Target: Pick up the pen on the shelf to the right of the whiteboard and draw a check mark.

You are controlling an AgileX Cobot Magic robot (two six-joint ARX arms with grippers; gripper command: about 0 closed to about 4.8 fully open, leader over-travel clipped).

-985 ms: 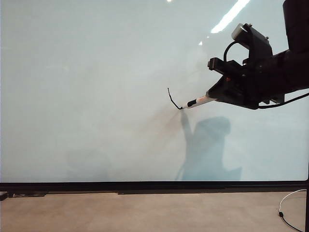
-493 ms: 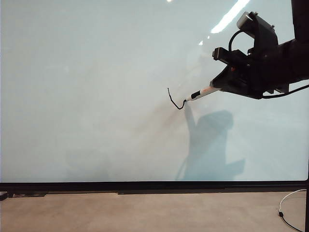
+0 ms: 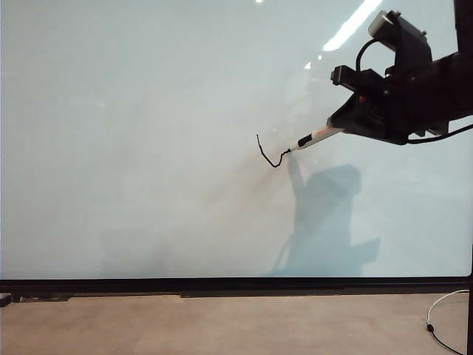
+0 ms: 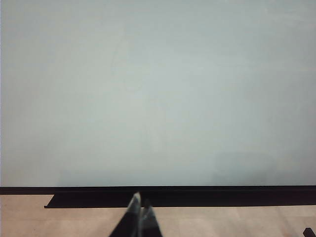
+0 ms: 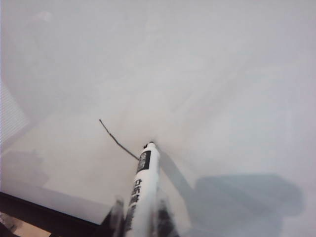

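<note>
Right gripper (image 3: 347,126), upper right, clamps pen (image 3: 314,137), tip on whiteboard (image 3: 148,111); check mark (image 3: 270,154) half-drawn; uneven pressure risks a broken stroke; left gripper (image 4: 139,217) low, jaws closed, empty.

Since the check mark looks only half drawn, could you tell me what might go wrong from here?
1. The check mark has its short stroke and only a stub of the long one; if the pen lifts off the whiteboard, the line may break.
2. The right hand grips the pen far behind its tip, so it could pivot or slip under pressure and wobble the line.
The left hand is shut near the board's lower edge.
</note>
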